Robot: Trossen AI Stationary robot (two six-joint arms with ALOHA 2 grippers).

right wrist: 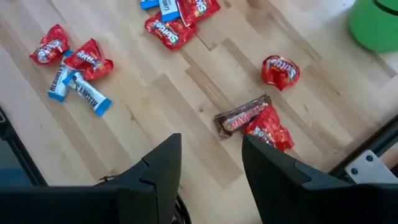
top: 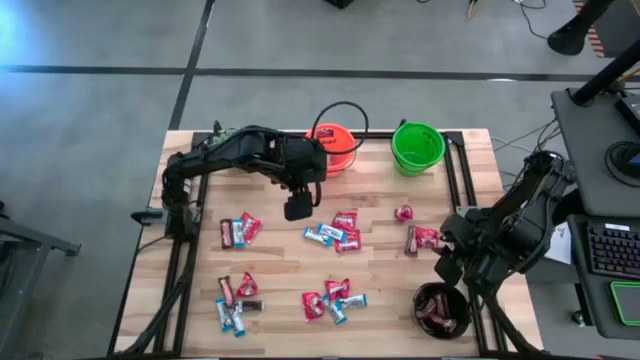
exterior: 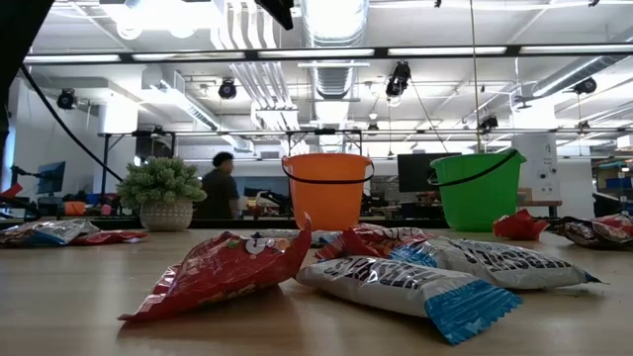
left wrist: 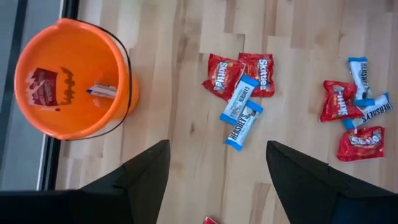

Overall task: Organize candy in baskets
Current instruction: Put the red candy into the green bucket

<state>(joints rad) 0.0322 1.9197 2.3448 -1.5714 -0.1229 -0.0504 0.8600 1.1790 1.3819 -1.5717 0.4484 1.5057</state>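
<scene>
Wrapped candy lies scattered on the wooden table (top: 275,265): red packets and blue-and-white bars (top: 335,235), and a brown bar beside a red packet (right wrist: 242,116). The orange pail (top: 332,148) holds a red candy (left wrist: 42,86) and one pale wrapper. The green pail (top: 417,147) stands to its right. The black bowl (top: 442,308), at the near right, holds dark wrappers. My left gripper (top: 297,208) (left wrist: 217,146) hovers open and empty just in front of the orange pail. My right gripper (top: 447,268) (right wrist: 211,138) hangs open and empty above the table, between the brown bar and the bowl.
Black rails (top: 460,180) run along the table's left and right sides. More candy clusters lie at the near left (top: 235,300) and near middle (top: 330,298). In the low view a potted plant (exterior: 161,193) shows at the far left of the table and a person (exterior: 220,183) beyond it.
</scene>
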